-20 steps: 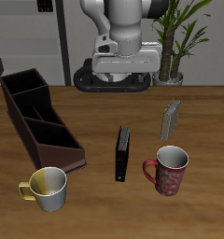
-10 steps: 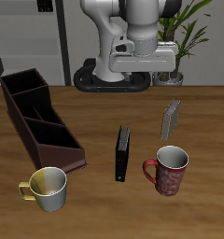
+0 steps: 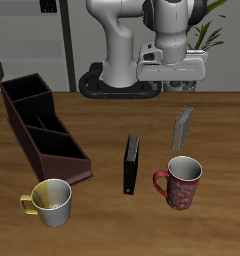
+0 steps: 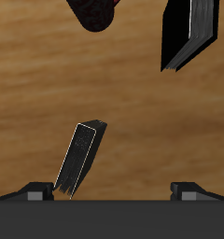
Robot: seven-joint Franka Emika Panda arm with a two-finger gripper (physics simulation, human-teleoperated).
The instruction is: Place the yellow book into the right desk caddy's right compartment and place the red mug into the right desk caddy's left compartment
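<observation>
With its fingers spread and empty, the end effector (image 3: 172, 85) hangs high above the book (image 3: 183, 128), which stands upright just below it, so it needs centring over the thin spine before a straight descent.

A black book (image 3: 131, 165) stands on edge near the middle of the wooden table (image 3: 102, 215), its spine running front to back — it also shows in the wrist view (image 4: 190, 34) as a dark slab. A pale yellow mug (image 3: 51, 202) sits near the table's front edge, upright, its handle pointing away from the black book. Far back, behind the table, a potted plant (image 3: 197, 35) with long green leaves stands against a grey wall — beside it lies a dark round base plate (image 3: 92, 84).
</observation>
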